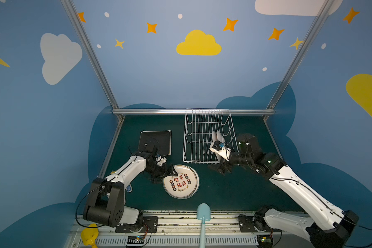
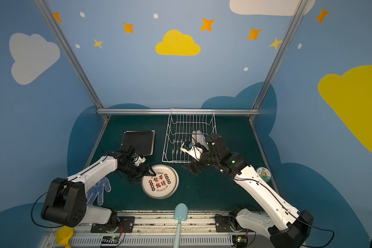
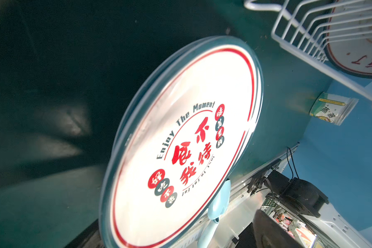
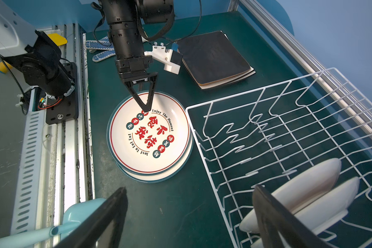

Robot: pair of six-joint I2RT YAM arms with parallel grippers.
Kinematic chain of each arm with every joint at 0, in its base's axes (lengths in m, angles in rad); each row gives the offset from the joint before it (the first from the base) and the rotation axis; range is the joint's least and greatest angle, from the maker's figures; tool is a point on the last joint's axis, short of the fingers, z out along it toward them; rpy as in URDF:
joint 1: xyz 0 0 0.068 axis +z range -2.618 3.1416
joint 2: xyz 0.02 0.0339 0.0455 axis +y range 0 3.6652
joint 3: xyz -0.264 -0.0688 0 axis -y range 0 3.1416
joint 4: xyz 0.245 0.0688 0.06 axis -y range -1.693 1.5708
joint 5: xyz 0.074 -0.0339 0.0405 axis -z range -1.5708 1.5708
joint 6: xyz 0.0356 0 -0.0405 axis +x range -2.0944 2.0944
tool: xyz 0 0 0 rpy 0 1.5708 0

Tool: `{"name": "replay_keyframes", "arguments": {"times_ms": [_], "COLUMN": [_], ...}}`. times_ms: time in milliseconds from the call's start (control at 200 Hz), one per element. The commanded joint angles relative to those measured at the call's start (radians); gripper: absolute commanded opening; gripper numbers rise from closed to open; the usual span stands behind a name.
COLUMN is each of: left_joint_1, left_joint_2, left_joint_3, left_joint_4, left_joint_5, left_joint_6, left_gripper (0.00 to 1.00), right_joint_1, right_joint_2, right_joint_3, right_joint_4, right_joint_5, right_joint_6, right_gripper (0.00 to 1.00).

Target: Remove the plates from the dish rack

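The white wire dish rack (image 1: 207, 110) (image 2: 191, 110) (image 4: 188, 108) stands at the back of the green table. Two round white plates (image 1: 218, 137) (image 2: 199, 136) (image 4: 309, 189) stand on edge in its near right part. A stack of round printed plates (image 1: 182, 182) (image 2: 160, 182) (image 3: 180, 139) (image 4: 150, 137) lies flat in front of the rack. To the left is a stack of square plates (image 1: 157, 141) (image 2: 140, 141) (image 4: 215, 58), black on top. My left gripper (image 1: 164, 176) (image 2: 143, 175) (image 4: 146, 107) is open at the round stack's left rim. My right gripper (image 1: 221, 169) (image 2: 193, 168) (image 4: 190, 190) is open and empty at the rack's near right corner.
A light-blue scoop (image 1: 203, 212) (image 2: 180, 211) (image 4: 80, 212) lies at the table's front edge. A dotted glove (image 2: 99, 190) (image 4: 99, 46) lies at the front left, under the left arm. A small round tub stands on the right. Metal rails border the table.
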Motion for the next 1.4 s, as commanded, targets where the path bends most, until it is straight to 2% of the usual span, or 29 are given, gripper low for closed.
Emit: {"name": "replay_keyframes", "arguments": {"times_ms": [0,360,536,776,856,1006,1287,1397], "left_joint_1": [-0.002,-0.001,-0.001,-0.003,-0.009,-0.043,-0.164,-0.212], "left_joint_2": [-0.009,-0.015,-0.098,-0.199,-0.206,-0.192,-0.087,-0.039], "left_joint_3": [0.035,0.118,0.187,0.293,0.334,0.418,0.539,0.548], "left_joint_4": [-0.049,-0.115,-0.08,-0.005,0.012,0.042,0.145,0.211], "left_joint_5": [-0.017,-0.109,-0.13,-0.113,-0.111,-0.131,-0.19,-0.202], "left_joint_6": [0.004,-0.064,-0.102,-0.148,-0.169,-0.193,-0.26,-0.294], "left_gripper": [1.0,1.0,0.99,0.99,0.99,0.99,0.98,0.98], "right_joint_1": [0.005,0.005,0.003,-0.004,-0.015,-0.046,-0.101,-0.146], "right_joint_2": [-0.018,-0.081,-0.176,-0.252,-0.267,-0.262,-0.239,-0.232], "right_joint_3": [-0.01,-0.075,-0.155,-0.206,-0.219,-0.209,-0.192,-0.17], "right_joint_4": [0.022,0.03,0.13,0.122,0.138,0.131,0.115,0.092], "right_joint_5": [0.003,0.044,0.115,0.205,0.231,0.275,0.394,0.389], "right_joint_6": [0.009,0.019,0.05,0.086,0.128,0.281,0.446,0.523], "right_gripper": [0.9,0.91,0.9,0.91,0.92,0.93,0.93,0.93]}}
